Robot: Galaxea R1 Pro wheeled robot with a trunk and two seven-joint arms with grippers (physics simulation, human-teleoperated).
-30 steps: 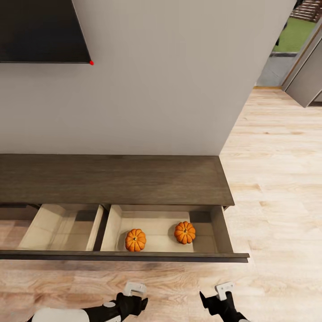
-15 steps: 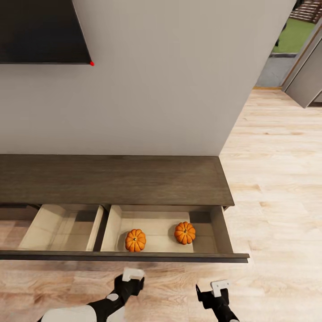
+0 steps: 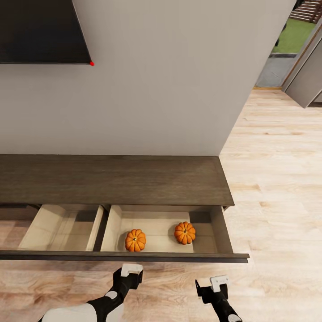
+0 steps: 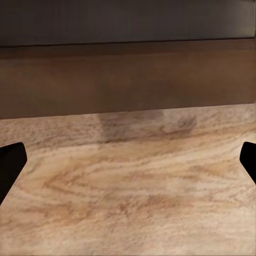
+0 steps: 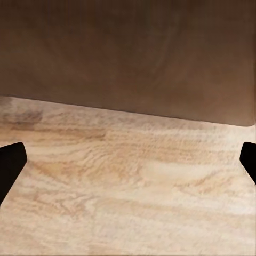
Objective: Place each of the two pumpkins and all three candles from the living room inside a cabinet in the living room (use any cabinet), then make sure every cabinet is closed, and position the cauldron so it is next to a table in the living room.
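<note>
Two pincers hang low over the wood floor (image 3: 277, 188), just in front of the pulled-out drawer front of the cabinet (image 3: 112, 179). Left pincer (image 3: 131, 270): its white-capped tip sits near the drawer front, below the left pumpkin; in the left wrist view its dark fingertips (image 4: 10, 160) stand far apart at the picture's two edges, so it is spread wide and holds nothing. Right pincer (image 3: 218, 282): a little farther from the drawer front, toward its right end; in the right wrist view its fingertips (image 5: 10, 160) are likewise wide apart and empty. Both wrist views look across pale floor planks to the dark-brown drawer panel.

Drawer, right compartment (image 3: 158, 228): two pumpkins rest on its beige bottom, the left pumpkin (image 3: 135, 240) close to the near wall, the right pumpkin (image 3: 184, 232) a little farther back and apart from it. Left compartment (image 3: 62, 226): only beige lining shows. Beyond the cabinet top rises a grey wall (image 3: 170, 76) carrying a dark screen (image 3: 40, 31) at far left; a doorway (image 3: 290, 44) opens at far right.
</note>
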